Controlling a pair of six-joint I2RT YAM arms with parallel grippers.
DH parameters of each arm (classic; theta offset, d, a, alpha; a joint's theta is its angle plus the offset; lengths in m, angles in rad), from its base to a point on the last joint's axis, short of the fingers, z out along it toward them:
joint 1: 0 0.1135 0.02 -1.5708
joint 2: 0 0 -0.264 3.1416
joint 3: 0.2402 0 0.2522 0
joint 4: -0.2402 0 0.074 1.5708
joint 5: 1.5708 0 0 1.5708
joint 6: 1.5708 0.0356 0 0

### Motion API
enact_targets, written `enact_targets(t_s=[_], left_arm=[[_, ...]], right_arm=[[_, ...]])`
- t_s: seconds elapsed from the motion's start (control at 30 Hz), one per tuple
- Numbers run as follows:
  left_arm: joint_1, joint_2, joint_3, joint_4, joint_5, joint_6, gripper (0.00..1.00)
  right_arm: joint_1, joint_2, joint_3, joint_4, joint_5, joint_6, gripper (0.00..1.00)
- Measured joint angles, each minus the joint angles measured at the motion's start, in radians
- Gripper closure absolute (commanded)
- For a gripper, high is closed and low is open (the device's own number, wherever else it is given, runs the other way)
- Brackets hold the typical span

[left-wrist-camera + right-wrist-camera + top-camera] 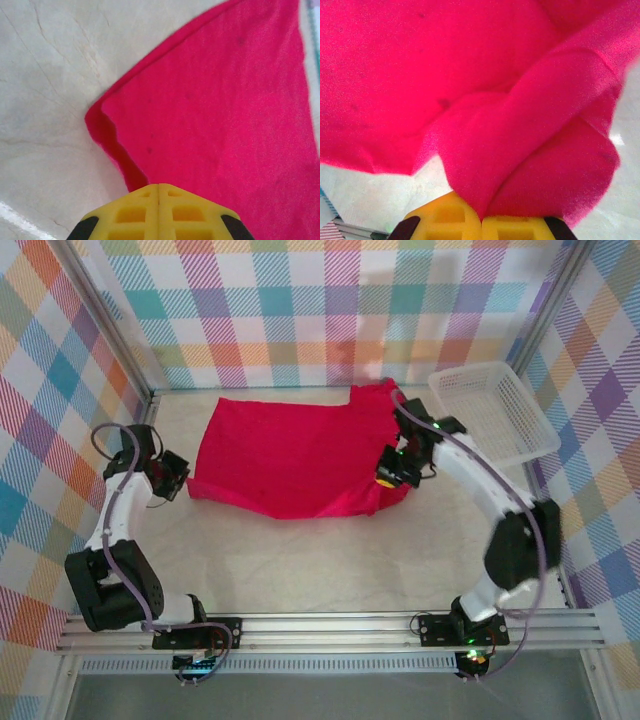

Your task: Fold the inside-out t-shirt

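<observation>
The inside-out t-shirt (290,455) is plain crimson-red soft cloth, spread mostly flat just above the centre of the top view, wider than it is tall, with a fairly straight left edge and a lower edge curving down toward the right. Its right end is rumpled: one part reaches up to the upper right, and the lower right corner is gathered into thick rounded folds. In the left wrist view its corner points left at mid-frame, lying flat, with a narrow darker doubled strip along the edge.
</observation>
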Motion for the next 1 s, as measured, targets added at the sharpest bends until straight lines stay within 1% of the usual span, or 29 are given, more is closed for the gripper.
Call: enact_targets(t_s=[0.07,0.1,0.13,0.17,0.2,0.23,0.27,0.3,0.37,0.43,0.47,0.53,0.57,0.67,0.77,0.9,0.97,1.0], left_arm=[[-0.01,0.031,0.0,0.001,-0.003,0.003,1.0],[-0.011,0.041,0.0,0.001,-0.005,0.003,1.0],[-0.015,0.052,0.0,0.002,-0.01,0.003,1.0],[-0.017,0.061,0.0,0.002,-0.011,0.003,1.0],[-0.02,0.07,0.0,0.001,-0.011,0.004,1.0],[-0.022,0.077,0.0,0.001,-0.011,0.005,1.0],[-0.023,0.081,0.0,0.001,-0.012,0.008,1.0],[-0.025,0.084,0.0,0.001,-0.013,0.011,1.0],[-0.028,0.085,0.0,0.003,-0.014,0.011,1.0],[-0.029,0.085,-0.001,0.012,-0.013,0.011,1.0],[-0.029,0.087,-0.001,0.014,-0.012,0.011,1.0],[-0.034,0.098,-0.001,0.017,-0.01,0.011,1.0],[-0.037,0.104,-0.001,0.017,-0.009,0.011,1.0],[-0.052,0.123,-0.001,0.017,-0.007,0.011,1.0],[-0.062,0.127,-0.002,0.019,-0.007,0.011,1.0],[-0.068,0.127,-0.01,0.033,-0.007,0.011,1.0],[-0.069,0.127,-0.014,0.034,-0.007,0.011,1.0],[-0.069,0.127,-0.014,0.034,-0.007,0.012,1.0]], right_arm=[[-0.011,0.189,0.174,-0.018,-0.014,-0.009,0.95],[-0.016,0.272,0.272,-0.029,-0.019,-0.017,0.89],[-0.021,0.373,0.401,-0.035,-0.027,-0.026,0.71],[-0.024,0.451,0.509,-0.052,-0.027,-0.036,0.57],[-0.024,0.53,0.62,-0.069,-0.026,-0.055,0.48],[-0.024,0.584,0.695,-0.08,-0.02,-0.071,0.47],[-0.024,0.608,0.724,-0.093,-0.01,-0.084,0.45],[-0.023,0.607,0.711,-0.103,0.005,-0.095,0.43],[-0.016,0.544,0.589,-0.093,0.02,-0.109,0.43],[-0.004,0.431,0.387,-0.053,0.024,-0.108,0.43],[0.0,0.386,0.315,-0.041,0.023,-0.106,0.44],[0.006,0.311,0.206,-0.006,0.018,-0.103,0.44],[0.01,0.294,0.184,0.006,0.011,-0.101,0.45],[0.013,0.297,0.181,0.065,-0.015,-0.089,0.45],[0.012,0.333,0.204,0.105,-0.03,-0.072,0.45],[0.009,0.42,0.29,0.093,-0.01,-0.069,0.45],[0.009,0.47,0.35,0.075,0.013,-0.075,0.42],[0.009,0.485,0.368,0.069,0.024,-0.079,0.38]])
